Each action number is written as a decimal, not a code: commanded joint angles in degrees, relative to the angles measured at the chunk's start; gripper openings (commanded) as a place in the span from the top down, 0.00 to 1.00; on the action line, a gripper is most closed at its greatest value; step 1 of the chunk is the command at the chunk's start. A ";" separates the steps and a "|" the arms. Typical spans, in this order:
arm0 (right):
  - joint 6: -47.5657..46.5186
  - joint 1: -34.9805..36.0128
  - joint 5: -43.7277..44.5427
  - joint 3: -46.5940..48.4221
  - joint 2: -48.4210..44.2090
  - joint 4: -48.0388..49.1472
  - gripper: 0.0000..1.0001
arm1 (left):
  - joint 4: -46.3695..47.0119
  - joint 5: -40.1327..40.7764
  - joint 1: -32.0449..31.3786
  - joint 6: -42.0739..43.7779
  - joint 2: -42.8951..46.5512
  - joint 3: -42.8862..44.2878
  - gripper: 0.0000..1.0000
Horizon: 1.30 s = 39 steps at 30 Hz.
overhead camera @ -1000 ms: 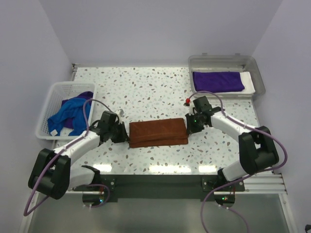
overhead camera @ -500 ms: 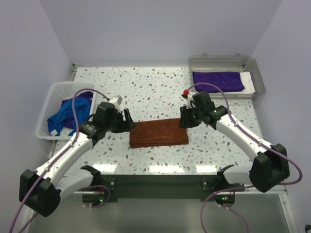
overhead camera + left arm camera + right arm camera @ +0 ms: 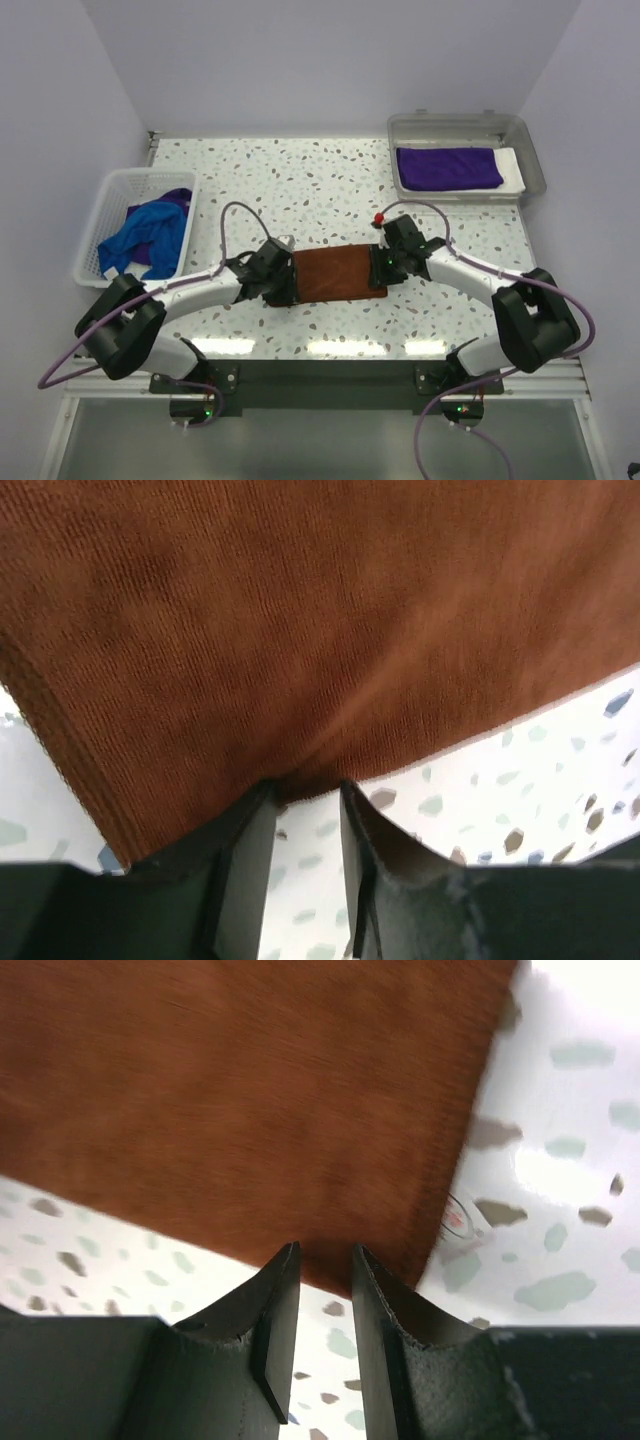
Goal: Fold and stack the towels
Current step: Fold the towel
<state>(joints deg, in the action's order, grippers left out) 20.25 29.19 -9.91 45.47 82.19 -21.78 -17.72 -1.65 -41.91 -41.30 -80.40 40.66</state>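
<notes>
A folded brown towel point(image 3: 338, 272) lies flat at the table's middle. My left gripper point(image 3: 285, 281) is low at its left end. In the left wrist view its jaws stand a narrow gap apart, and the towel's edge point(image 3: 300, 780) puckers between the tips of the left gripper point(image 3: 305, 785). My right gripper point(image 3: 386, 264) is at the towel's right end. In the right wrist view the right gripper point(image 3: 325, 1252) has its jaws narrowly apart, with the towel's edge point(image 3: 325, 1278) lying at the tips. A folded purple towel point(image 3: 447, 167) lies in the clear bin point(image 3: 535, 170).
A white basket point(image 3: 100, 205) at the left holds a crumpled blue towel point(image 3: 140, 232) and a purple one point(image 3: 176, 197). A small red object point(image 3: 380, 216) sits on the right gripper's cable.
Both arms rose off the towel's ends, then came down again. The left gripper moved right and toward me to the towel's left end. The right gripper dropped back onto the right end.
</notes>
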 commanded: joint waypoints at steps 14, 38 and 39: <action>0.77 -0.19 10.70 -4.18 -7.39 -4.22 0.64 | -4.78 5.95 -0.19 -6.60 11.13 -8.24 0.51; -2.23 -4.49 7.63 7.53 15.45 12.73 0.76 | -5.83 13.34 1.13 -8.53 6.83 -10.25 0.79; -2.41 -5.10 7.71 7.35 15.28 12.29 0.76 | -6.45 13.51 1.22 -8.80 7.97 -10.60 0.79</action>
<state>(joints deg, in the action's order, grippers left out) 18.85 26.04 -4.01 52.77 96.33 -11.86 -21.93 9.93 -41.41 -47.86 -73.23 33.08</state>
